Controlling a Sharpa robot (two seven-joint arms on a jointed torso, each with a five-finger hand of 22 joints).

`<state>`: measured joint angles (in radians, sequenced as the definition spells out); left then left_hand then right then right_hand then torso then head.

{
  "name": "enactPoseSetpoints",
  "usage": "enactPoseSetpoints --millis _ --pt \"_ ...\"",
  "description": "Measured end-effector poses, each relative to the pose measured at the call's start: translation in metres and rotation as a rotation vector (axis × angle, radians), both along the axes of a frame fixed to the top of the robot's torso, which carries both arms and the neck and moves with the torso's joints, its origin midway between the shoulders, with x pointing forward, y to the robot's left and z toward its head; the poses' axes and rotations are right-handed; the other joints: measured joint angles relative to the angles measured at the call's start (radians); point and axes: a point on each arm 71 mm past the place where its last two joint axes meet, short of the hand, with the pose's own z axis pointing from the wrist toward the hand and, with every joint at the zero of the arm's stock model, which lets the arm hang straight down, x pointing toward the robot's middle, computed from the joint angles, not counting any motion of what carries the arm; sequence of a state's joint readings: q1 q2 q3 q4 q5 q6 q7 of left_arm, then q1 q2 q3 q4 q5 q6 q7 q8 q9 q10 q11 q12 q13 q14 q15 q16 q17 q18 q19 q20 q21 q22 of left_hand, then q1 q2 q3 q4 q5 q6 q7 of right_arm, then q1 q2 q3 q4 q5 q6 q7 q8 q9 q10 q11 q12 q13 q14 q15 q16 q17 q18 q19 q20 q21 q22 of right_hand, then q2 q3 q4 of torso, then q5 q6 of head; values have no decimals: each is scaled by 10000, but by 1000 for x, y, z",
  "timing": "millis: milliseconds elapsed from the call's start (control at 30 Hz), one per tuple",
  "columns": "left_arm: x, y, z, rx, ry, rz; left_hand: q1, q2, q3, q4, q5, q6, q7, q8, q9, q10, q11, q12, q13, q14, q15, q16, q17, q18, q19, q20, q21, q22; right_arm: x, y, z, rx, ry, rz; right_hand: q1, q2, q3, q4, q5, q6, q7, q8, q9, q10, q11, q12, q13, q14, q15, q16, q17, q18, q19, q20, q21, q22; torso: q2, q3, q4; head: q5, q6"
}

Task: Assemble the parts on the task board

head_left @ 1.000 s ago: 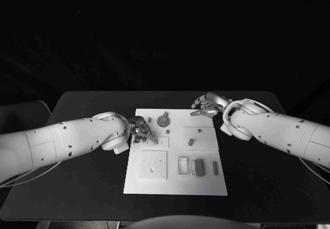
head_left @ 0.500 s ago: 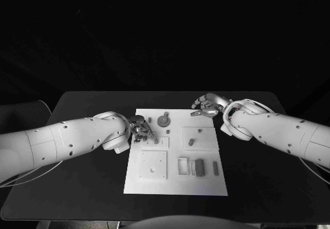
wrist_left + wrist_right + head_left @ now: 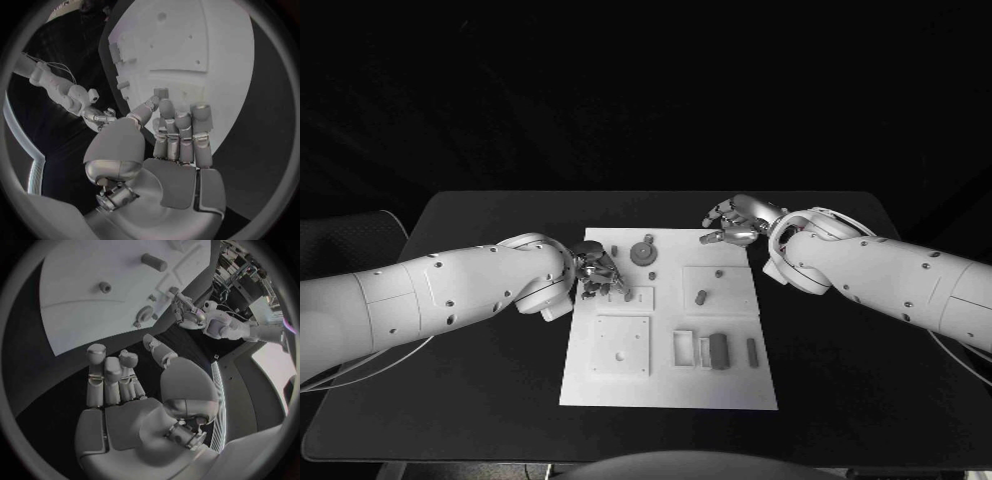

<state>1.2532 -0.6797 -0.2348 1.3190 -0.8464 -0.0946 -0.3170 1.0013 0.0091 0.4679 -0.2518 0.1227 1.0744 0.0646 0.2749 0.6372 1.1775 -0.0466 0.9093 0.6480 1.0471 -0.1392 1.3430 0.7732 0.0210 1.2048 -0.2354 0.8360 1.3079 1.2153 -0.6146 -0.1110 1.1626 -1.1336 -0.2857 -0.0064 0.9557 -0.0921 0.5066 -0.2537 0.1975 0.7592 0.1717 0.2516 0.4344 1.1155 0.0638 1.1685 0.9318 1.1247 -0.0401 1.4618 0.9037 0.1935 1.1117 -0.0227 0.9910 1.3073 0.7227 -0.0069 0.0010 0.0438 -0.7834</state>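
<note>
In the head view, the white task board [image 3: 668,320] is lying in the middle of the black table [image 3: 473,215], and grey parts are sitting on it: a round part [image 3: 643,252] near the far edge, a small peg [image 3: 700,296] in a raised square at the centre right, and a dark block [image 3: 718,351] toward the near right. The left hand [image 3: 596,276] is hovering at the board's left edge beside a small raised frame, its fingers bunched over that spot; the step in hand is probably seating or picking a small part there, though whether anything is pinched cannot be told from here. The right hand [image 3: 737,224] is waiting at the board's far right corner, fingers curled, holding nothing that can be made out. In the left wrist view, the left hand's fingers [image 3: 181,132] are lying close together and reaching toward the board, with a small grey piece [image 3: 161,92] just beyond the fingertips; contact is unclear. In the right wrist view, the right hand's fingers [image 3: 111,377] are standing side by side, empty, over the dark table near the board edge. The next move probably calls for a careful, well-aligned lowering of the left fingertips onto that small piece
</note>
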Motion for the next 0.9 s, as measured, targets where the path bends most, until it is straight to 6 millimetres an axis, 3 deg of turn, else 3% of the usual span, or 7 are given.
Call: enactPoseSetpoints --millis 667,900 --pt "1 1 0 -22 19 53 121 118 173 21 1 -38 25 -28 -5 0 0 37 -52 2 4 -1 -49 -1 13 17 0 -3 0 0 0 -4 4 -6 0 0 0 0 0 4 -21 0 -9 15 -15 40 -9 0 0 0 1 -1 11 17 0 0 -3 -14 5 9 -13" --pt "0 1 0 -17 114 4 80 1 217 174 1 -85 66 -80 -19 -1 1 37 -86 5 11 -1 -86 -1 12 19 0 -4 0 0 0 -5 6 -7 0 0 0 0 0 5 -23 0 -8 15 -15 39 -8 0 0 0 2 0 10 19 0 0 -4 -15 5 -1 -21"
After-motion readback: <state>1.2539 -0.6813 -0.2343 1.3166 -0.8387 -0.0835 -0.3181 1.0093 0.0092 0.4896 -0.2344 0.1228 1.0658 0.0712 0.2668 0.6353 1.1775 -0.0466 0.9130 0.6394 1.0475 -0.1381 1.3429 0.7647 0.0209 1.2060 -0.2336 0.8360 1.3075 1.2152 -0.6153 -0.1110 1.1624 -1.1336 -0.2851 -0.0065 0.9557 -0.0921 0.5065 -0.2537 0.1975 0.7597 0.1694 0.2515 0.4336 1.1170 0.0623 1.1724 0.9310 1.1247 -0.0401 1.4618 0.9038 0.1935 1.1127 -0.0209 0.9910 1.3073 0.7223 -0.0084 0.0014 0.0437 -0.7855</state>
